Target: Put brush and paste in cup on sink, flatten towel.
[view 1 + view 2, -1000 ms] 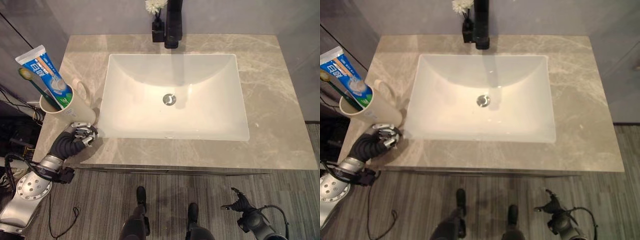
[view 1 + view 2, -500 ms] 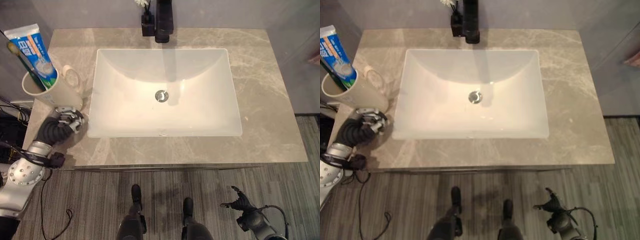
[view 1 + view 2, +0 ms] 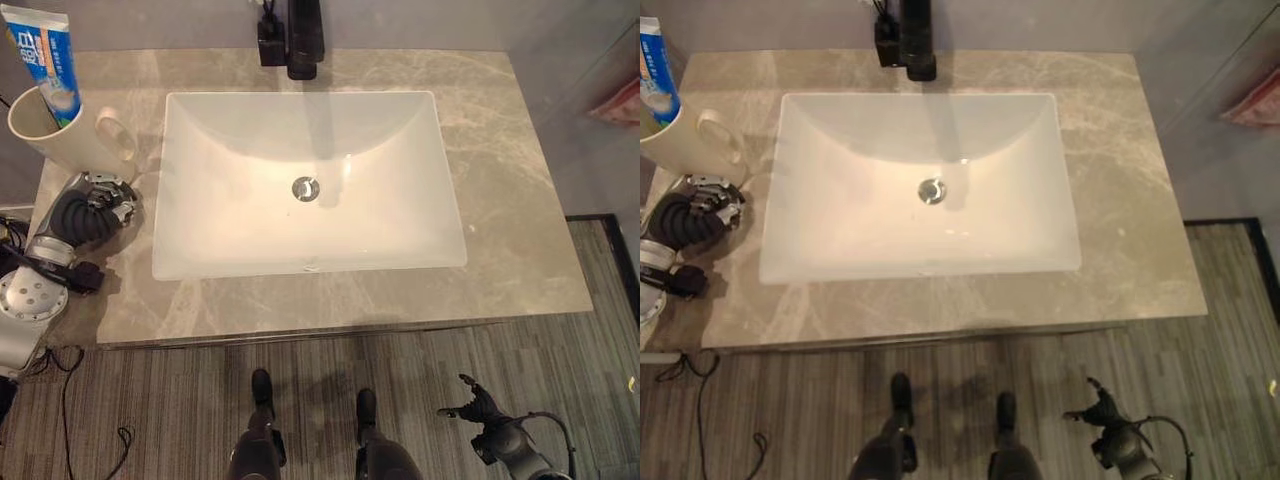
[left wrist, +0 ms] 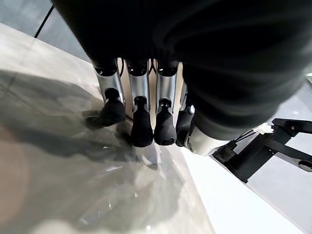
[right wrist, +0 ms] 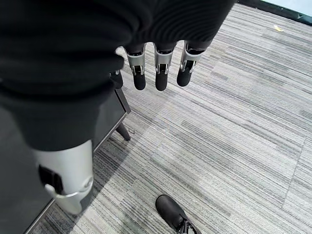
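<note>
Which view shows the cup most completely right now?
The left eye view: the cup stands whole on the counter's left rear corner, handle toward the sink, toothpaste standing in it. The right eye view cuts it at the frame's edge. The left wrist view shows the left robot hand over the counter.

The cup (image 3: 62, 140) is cream-coloured with a loop handle on the side toward the basin, and it stands upright on the grey marble counter (image 3: 520, 180) at its far left corner, just beside the white rectangular sink (image 3: 306, 185). The paste (image 3: 45, 62), a blue and white tube with an orange stripe, stands in the cup with its wide crimped end up, leaning slightly away from the sink. No brush can be made out in the cup. At the far right edge, a bit of pink cloth (image 3: 618, 103), perhaps the towel, shows beyond the counter.
</note>
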Controlling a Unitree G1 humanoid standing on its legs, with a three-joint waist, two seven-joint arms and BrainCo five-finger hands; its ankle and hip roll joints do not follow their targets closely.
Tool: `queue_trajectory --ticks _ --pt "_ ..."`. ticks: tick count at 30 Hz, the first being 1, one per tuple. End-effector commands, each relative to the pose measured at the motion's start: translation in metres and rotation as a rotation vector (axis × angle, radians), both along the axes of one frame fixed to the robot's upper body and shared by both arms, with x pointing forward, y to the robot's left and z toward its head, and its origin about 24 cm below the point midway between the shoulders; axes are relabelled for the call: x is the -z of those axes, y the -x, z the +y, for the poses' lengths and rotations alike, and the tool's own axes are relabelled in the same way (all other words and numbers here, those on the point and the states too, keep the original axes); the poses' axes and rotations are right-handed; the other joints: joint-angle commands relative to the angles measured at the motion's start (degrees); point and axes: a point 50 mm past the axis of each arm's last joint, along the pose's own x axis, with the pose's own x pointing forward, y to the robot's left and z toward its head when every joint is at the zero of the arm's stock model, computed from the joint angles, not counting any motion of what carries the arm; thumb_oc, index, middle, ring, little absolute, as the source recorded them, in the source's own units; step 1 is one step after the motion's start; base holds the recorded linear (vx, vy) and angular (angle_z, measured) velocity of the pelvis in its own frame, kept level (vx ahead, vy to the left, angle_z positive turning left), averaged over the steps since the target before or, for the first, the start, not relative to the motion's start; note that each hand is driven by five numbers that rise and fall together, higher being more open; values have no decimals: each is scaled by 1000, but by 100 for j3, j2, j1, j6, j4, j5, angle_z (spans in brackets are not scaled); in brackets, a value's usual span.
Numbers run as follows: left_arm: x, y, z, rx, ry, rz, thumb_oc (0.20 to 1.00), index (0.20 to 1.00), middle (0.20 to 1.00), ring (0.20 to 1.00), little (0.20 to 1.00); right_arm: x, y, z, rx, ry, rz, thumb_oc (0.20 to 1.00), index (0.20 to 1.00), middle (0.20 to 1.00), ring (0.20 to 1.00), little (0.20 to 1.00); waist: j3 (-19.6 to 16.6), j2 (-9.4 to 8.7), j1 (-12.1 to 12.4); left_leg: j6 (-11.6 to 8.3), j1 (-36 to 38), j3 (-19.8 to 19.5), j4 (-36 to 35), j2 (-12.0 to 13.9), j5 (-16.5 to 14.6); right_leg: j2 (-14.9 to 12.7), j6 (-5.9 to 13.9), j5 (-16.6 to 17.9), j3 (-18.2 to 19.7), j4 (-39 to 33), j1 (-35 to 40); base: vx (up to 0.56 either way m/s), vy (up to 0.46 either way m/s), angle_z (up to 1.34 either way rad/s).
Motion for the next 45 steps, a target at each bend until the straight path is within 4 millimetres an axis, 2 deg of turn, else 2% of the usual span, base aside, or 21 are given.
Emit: queue_trajectory --ticks 1,3,8,16,18,19,20,22,23,24,25,26,28,32,38,41,42,45 --pt "-5 -6 6 -49 11 -50 200 200 200 200 200 -7 -2 -13 -3 29 -8 1000 1000 1000 1000 1000 -189 -21 0 -255 325 -91 33 93 -438 -367 345 672 32 0 -509 0 0 0" --pt "-12 -7 7 -60 -36 -58 200 200 200 200 200 -7 0 -16 14 29 -5 1000 1000 1000 1000 1000 -206 -20 -16 -250 326 -78 33 95 -447 -364 353 682 43 0 -514 3 14 -4" --pt "-25 -13 16 -112 -14 -106 200 200 200 200 200 -5 3 -17 17 31 12 1000 1000 1000 1000 1000 -248 -28 -74 -256 334 -60 33 110 -453 -340 357 694 69 0 -535 8 4 -5" --pt "-47 -20 21 -164 -51 -150 200 200 200 200 200 -11 -10 -5 -47 6 -35 1000 1000 1000 1000 1000 -194 -134 -131 -291 260 -10 33 200 -401 -264 356 722 100 0 -635 -5 -12 -7" --pt "-52 -33 21 -205 -37 -158 200 200 200 200 200 -11 -14 -4 -38 14 -43 1000 1000 1000 1000 1000 -179 -148 -182 -292 208 -24 33 202 -366 -248 352 724 93 0 -665 0 0 0" --pt "-52 -33 21 -204 -37 -158 200 200 200 200 200 -11 -14 -4 -37 14 -43 1000 1000 1000 1000 1000 -178 -151 -175 -292 208 -24 33 202 -366 -248 352 724 93 0 -665 0 0 0" --pt "-51 -43 14 -200 12 -174 200 200 200 200 200 -11 -19 -1 -40 21 -41 1000 1000 1000 1000 1000 -162 -149 -209 -286 176 -55 33 194 -357 -258 353 727 100 0 -674 0 0 0" --pt "-51 -49 -1 -146 25 -183 200 200 200 200 200 -9 -19 -1 -37 30 -27 1000 1000 1000 1000 1000 -148 -138 -189 -278 158 -88 33 170 -358 -286 353 730 77 0 -665 0 0 0" --pt "-51 -49 -1 -146 25 -183 200 200 200 200 200 -9 -19 -1 -37 30 -27 1000 1000 1000 1000 1000 -147 -137 -192 -278 157 -91 33 169 -358 -287 353 730 74 0 -664 3 18 9" --pt "-51 -47 -10 -93 15 -192 200 200 200 200 200 -9 -19 -2 -32 33 -27 1000 1000 1000 1000 1000 -146 -124 -161 -268 151 -118 33 144 -368 -315 354 726 55 0 -652 5 11 10" --pt "-51 -47 -10 -94 16 -192 200 200 200 200 200 -9 -19 -2 -32 34 -27 1000 1000 1000 1000 1000 -148 -121 -168 -268 152 -119 33 143 -368 -316 354 725 53 0 -651 8 31 9" --pt "-54 -41 -22 -18 -1 -211 200 200 200 200 200 -8 -18 -3 -15 27 -24 1000 1000 1000 1000 1000 -145 -105 -129 -258 149 -138 33 108 -381 -333 351 720 48 0 -639 7 33 2" --pt "-51 -32 -26 33 -12 -206 200 200 200 200 200 -5 -13 -3 1 17 -8 1000 1000 1000 1000 1000 -141 -87 -53 -250 147 -153 33 83 -394 -355 351 718 25 0 -621 6 20 2" --pt "-39 -14 -13 12 -35 -161 200 200 200 200 200 -2 -6 -4 -11 15 19 1000 1000 1000 1000 1000 -131 -55 17 -240 112 -188 33 54 -398 -387 348 708 -18 0 -611 0 0 0" --pt "-36 -2 11 -76 -63 -133 200 200 200 200 200 -4 -5 -7 -8 14 13 1000 1000 1000 1000 1000 -92 -31 66 -229 48 -230 33 19 -380 -401 351 721 -46 0 -647 1 6 1" --pt "-40 2 27 -163 -82 -147 200 200 200 200 200 -6 -7 -10 2 15 1 1000 1000 1000 1000 1000 -31 -42 70 -225 -6 -241 33 2 -382 -409 372 726 -43 0 -695 0 0 0" --pt "-40 2 27 -163 -82 -148 200 200 200 200 200 -6 -7 -10 1 15 0 1000 1000 1000 1000 1000 -31 -42 69 -224 -7 -242 33 1 -382 -410 373 727 -43 0 -696 0 0 0" --pt "-56 -9 33 -256 -100 -216 200 200 200 200 200 1 -5 -12 61 22 39 1000 1000 1000 1000 1000 26 -102 2 -209 -52 -242 33 7 -369 -383 378 768 3 0 -743 -4 -9 6"
